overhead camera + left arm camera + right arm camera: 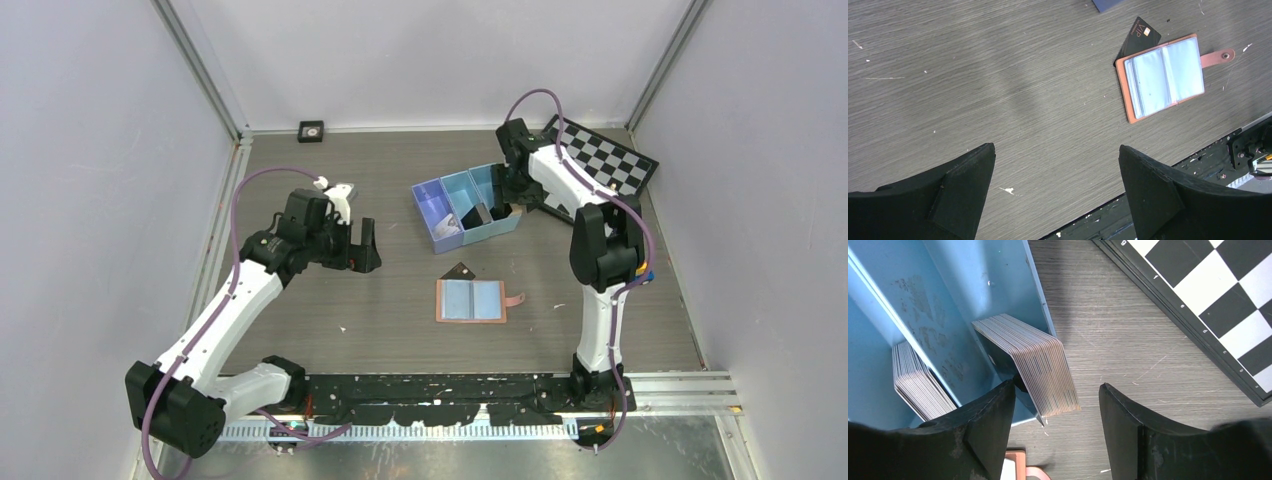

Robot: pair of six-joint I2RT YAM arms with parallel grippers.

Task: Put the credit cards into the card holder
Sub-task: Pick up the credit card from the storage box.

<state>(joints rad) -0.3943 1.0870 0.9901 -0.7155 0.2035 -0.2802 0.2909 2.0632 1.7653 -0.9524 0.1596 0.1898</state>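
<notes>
Presently: card pick from bin, right arm nearer.
Left gripper wide, empty, well left of open card holder; loose credit card at its far corner; right gripper wide over blue bin, stack of credit cards leaning just ahead, apparently untouched.

The card holder lies before the bin; 1 card between them.

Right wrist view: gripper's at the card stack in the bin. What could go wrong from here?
1. The stack is thick and fanned; the open right gripper may pinch several cards, not one.
2. It leans over the bin wall; a nudge could spill cards onto the table.
3. The card holder lies open and unheld; it may slide during insertion.
</notes>
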